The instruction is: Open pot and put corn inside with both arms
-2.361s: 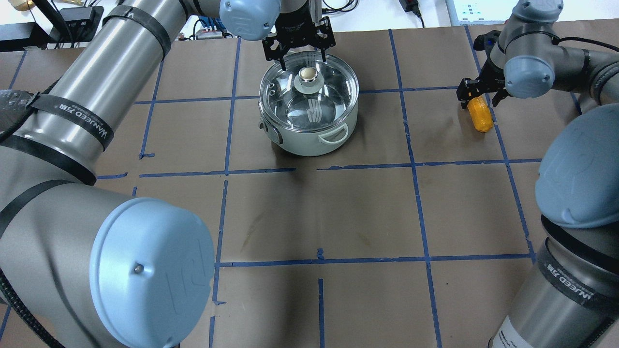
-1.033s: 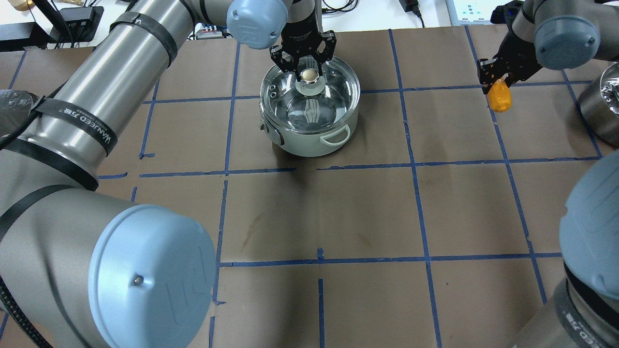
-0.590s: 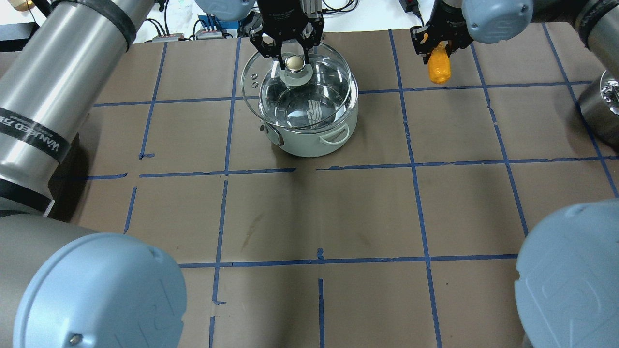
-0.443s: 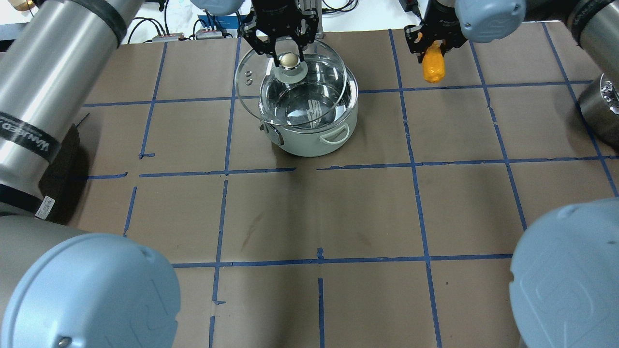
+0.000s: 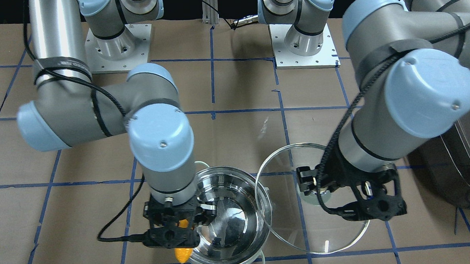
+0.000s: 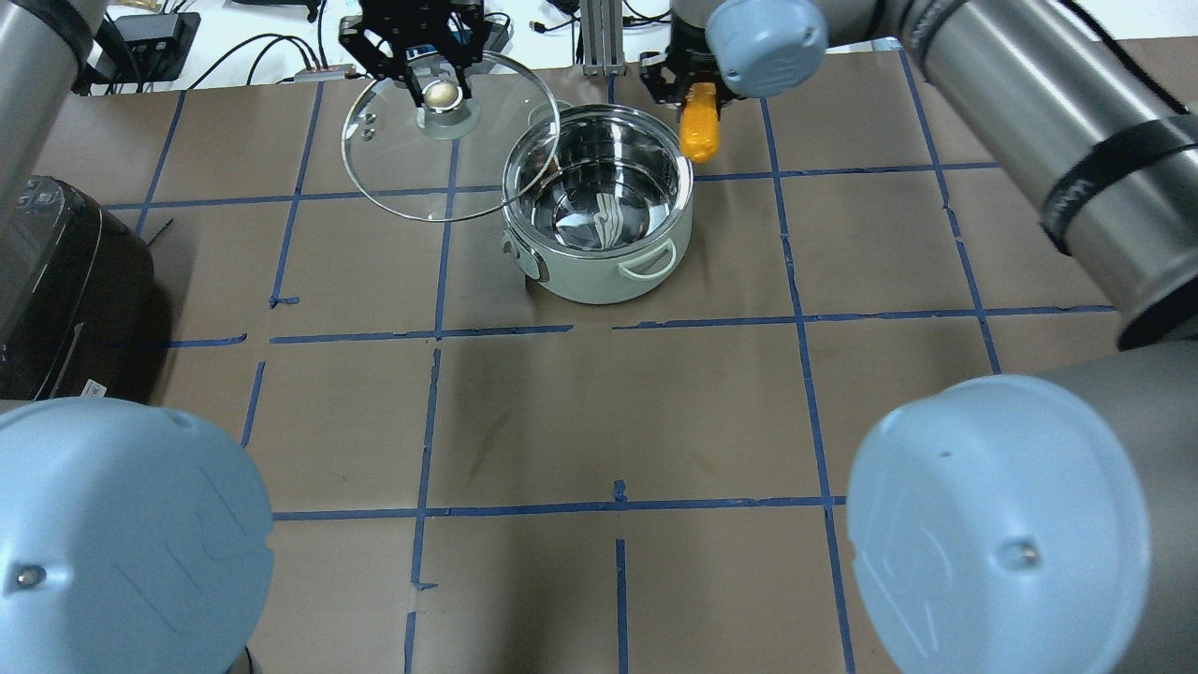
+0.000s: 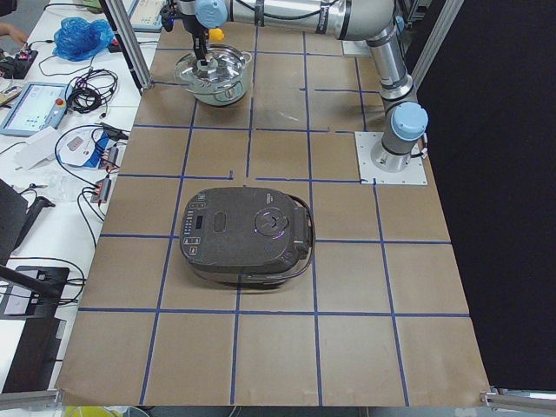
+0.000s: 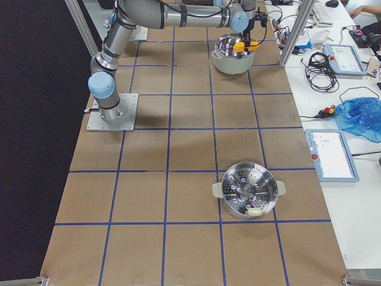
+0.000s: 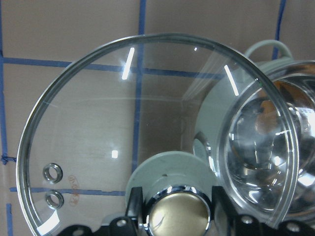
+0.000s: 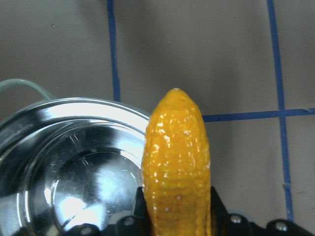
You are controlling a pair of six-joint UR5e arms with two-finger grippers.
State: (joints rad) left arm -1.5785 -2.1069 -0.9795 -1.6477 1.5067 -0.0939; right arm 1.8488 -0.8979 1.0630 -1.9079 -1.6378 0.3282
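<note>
The left gripper (image 6: 438, 92), clamping the clear glass lid (image 6: 402, 178) by its knob, has swung it off the round shiny steel pot (image 6: 608, 271), so the right gripper (image 6: 697, 94), clasping the yellow-orange toy corn cob (image 6: 700, 136), can drop it in.

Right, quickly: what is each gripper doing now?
Left gripper: shut on the lid by its knob, off the pot.
Right gripper: shut on the corn.

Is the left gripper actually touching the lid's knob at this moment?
Touching. The left wrist view shows the left gripper closed on the knob, one finger pressed against each side, with the glass lid hanging beneath it.
</note>
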